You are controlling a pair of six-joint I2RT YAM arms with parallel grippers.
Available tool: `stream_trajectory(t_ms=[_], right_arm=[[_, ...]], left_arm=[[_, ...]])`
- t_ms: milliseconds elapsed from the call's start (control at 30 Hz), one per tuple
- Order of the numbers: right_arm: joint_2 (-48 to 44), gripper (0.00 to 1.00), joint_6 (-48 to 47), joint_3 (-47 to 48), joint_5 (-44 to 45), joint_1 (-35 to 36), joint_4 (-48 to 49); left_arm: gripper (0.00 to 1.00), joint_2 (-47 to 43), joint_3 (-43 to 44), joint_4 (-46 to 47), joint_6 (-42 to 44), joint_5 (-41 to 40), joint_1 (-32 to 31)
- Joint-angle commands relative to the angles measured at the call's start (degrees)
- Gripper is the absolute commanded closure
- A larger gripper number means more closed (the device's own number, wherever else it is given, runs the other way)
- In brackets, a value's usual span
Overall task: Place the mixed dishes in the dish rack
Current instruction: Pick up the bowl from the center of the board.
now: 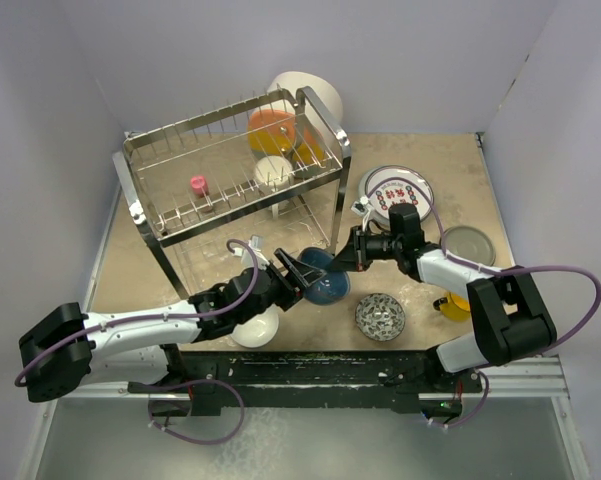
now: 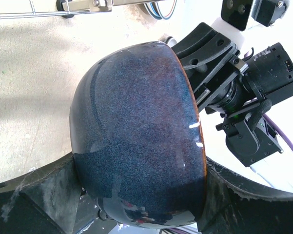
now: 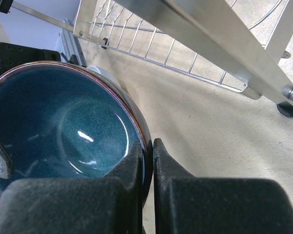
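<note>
The dark blue bowl (image 1: 325, 281) hangs on its side between both arms, just in front of the chrome dish rack (image 1: 230, 150). My right gripper (image 1: 352, 255) is shut on its rim, one finger inside the teal hollow (image 3: 63, 126) and one outside; its fingertips (image 3: 152, 146) pinch the wall. From the left, my left gripper (image 1: 305, 275) spans the bowl's round back (image 2: 136, 136), a finger (image 2: 39, 195) pressed to the base side and the other finger (image 2: 244, 204) against the rim. The rack's frame (image 3: 200, 34) passes close above.
The rack holds orange dishes (image 1: 272, 128), a white cup (image 1: 273, 172) and a pink piece (image 1: 197, 185). On the table lie a white bowl (image 1: 255, 328), a grey-patterned bowl (image 1: 380, 316), a red-lettered plate (image 1: 398, 190), a grey plate (image 1: 468, 245) and a yellow cup (image 1: 452, 305).
</note>
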Motion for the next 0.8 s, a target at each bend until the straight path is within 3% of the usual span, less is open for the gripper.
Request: stream_trajectory(t_ms=[0, 200, 333, 400, 767], right_arm=[[-0.91, 0.97, 1.14, 3.65, -4.07, 0.44, 1.97], [-0.98, 0.72, -1.43, 5.6, -4.06, 0.4, -1.69], [-1.26, 0.49, -2.58, 6.56, -4.16, 0.37, -3.28], [-1.26, 0.42, -3.31, 7.1, -4.43, 0.37, -4.05], [-1.91, 0.29, -7.01, 10.09, -6.09, -0.38, -11.59]], left_arm=[[0.55, -0.53, 0.41, 4.22, 0.11, -1.25, -0.19], [0.69, -2.26, -1.34, 5.87, 1.03, -3.78, -0.21], [0.73, -3.79, -1.69, 6.42, 2.2, -4.59, -0.04], [0.75, -4.69, -0.93, 4.6, 4.18, -4.93, 0.16], [0.8, -10.24, -0.36, -1.69, 7.8, -7.78, 0.72]])
